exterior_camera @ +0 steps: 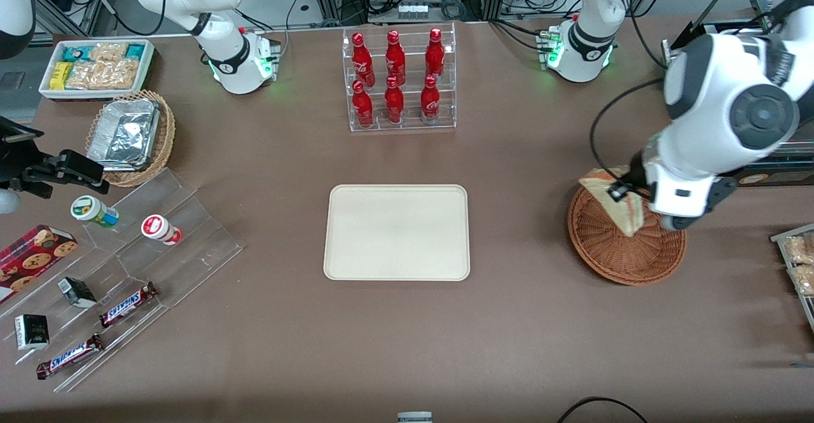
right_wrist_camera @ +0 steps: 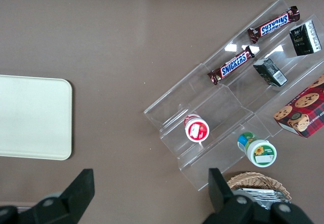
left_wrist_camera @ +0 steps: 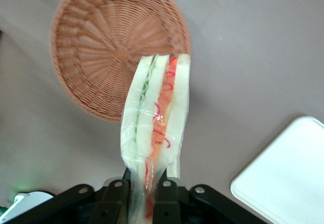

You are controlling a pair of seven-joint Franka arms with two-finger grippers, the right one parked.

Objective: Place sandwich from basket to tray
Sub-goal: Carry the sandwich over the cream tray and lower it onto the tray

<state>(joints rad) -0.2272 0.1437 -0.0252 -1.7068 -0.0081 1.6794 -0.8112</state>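
The gripper (left_wrist_camera: 144, 191) is closed on the sandwich (left_wrist_camera: 157, 133), its two black fingers (left_wrist_camera: 116, 196) pinching one end of the wedge while the rest sticks out past the fingertips, with the red and green filling layers showing along the cut edge. In the front view the gripper (exterior_camera: 626, 184) hangs over the basket (exterior_camera: 626, 254) at the working arm's end of the table, and the sandwich (exterior_camera: 615, 201) is lifted above the woven bowl rather than lying in it. Nothing else can be seen in the basket (left_wrist_camera: 101, 41). The tray (exterior_camera: 397, 232) lies flat near the middle of the table, well apart from the basket, with nothing on it. Farther from the front camera than the tray stands a clear rack (exterior_camera: 399, 79) holding six red bottles. Toward the parked arm's end, a lighter wicker basket (exterior_camera: 162, 149) holds a foil container (exterior_camera: 124, 133), and a white bin (exterior_camera: 149, 63) holds snack packets
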